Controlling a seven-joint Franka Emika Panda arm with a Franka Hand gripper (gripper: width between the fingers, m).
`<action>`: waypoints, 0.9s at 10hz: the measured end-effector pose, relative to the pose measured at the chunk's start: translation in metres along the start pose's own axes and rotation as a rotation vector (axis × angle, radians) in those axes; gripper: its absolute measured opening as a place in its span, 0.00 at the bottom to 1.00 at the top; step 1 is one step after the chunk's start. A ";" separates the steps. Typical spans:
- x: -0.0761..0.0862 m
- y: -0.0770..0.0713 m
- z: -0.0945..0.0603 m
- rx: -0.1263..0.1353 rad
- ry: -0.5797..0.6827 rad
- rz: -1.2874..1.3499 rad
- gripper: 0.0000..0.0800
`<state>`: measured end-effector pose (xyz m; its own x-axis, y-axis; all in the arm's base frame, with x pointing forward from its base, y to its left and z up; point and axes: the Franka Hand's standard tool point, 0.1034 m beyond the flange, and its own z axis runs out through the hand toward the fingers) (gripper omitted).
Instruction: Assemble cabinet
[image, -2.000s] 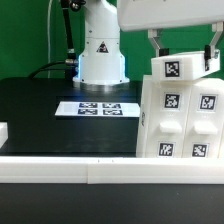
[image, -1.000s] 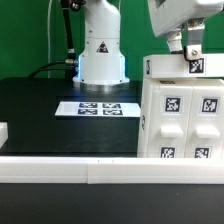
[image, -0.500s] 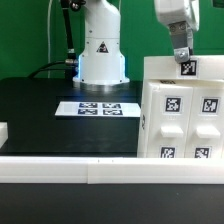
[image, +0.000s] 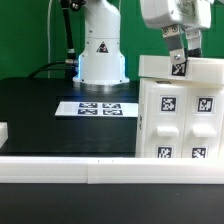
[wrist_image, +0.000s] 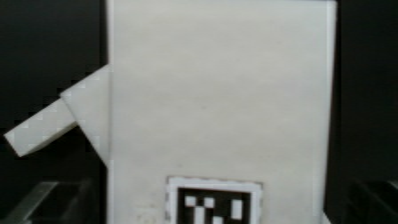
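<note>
In the exterior view, the cabinet (image: 182, 112) stands on the black surface (image: 50, 105) at the exterior view's right, near the front rail. The claw (image: 178, 60) hangs at its top edge; whether its fingers are apart or clamped on the box on top, I cannot tell.

The wrist view shows the white face (wrist_image: 214, 100) of that box and a tag. A snagging finger could tilt the cabinet.

Even bright light, exterior view sharp; wrist view soft, blurred.

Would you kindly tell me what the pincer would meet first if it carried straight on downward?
Most likely the top of the cabinet, directly beneath the pincer; depth is unclear, so contact with the box on top may already exist.
</note>
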<state>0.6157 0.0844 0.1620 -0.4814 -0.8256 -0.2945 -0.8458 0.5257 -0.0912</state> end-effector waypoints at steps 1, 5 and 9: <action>0.000 0.000 0.000 0.000 0.000 -0.010 0.97; -0.014 -0.004 -0.019 0.022 -0.050 -0.051 1.00; -0.017 -0.004 -0.022 0.019 -0.059 -0.152 1.00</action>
<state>0.6225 0.0914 0.1886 -0.3334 -0.8827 -0.3313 -0.9031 0.3998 -0.1565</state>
